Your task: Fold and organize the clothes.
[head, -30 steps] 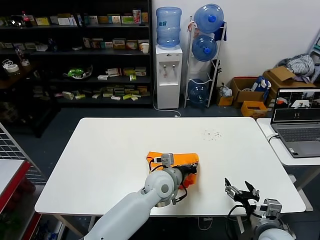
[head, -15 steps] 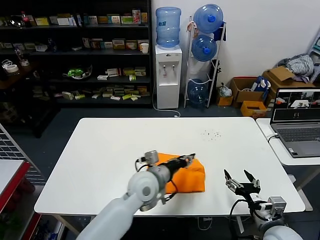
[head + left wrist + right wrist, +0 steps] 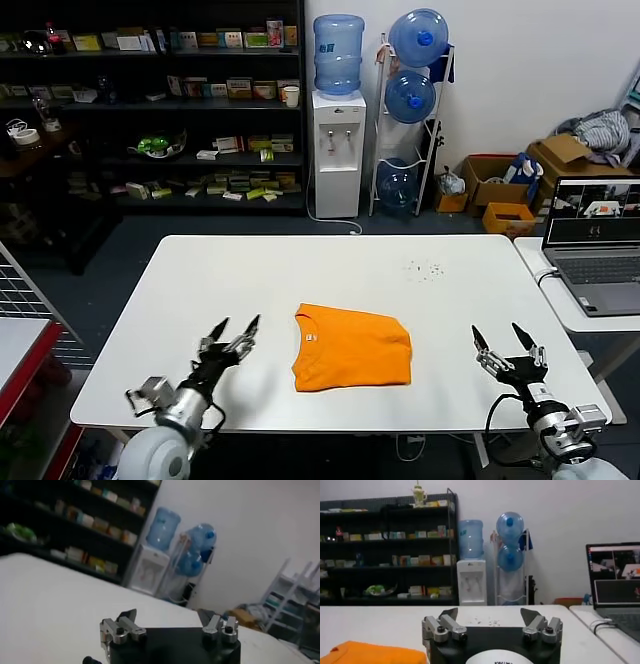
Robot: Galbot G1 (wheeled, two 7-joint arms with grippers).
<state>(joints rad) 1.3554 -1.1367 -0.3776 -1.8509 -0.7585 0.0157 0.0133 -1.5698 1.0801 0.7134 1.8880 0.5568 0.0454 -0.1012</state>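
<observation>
Near the table's front edge, the left gripper [image 3: 234, 333] hovered with its fingers spread wide, holding nothing, and the right gripper [image 3: 509, 344] did likewise on the other side. Between them, touching neither, the orange T-shirt [image 3: 351, 347] lay folded flat on the white table [image 3: 200, 290].

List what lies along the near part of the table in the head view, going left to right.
Left gripper, open → folded orange T-shirt → right gripper, open → laptop on the side table.

T-shirt [image 3: 351, 347] on table [image 3: 200, 300], between left claw [image 3: 232, 336], right claw [image 3: 508, 347]
</observation>
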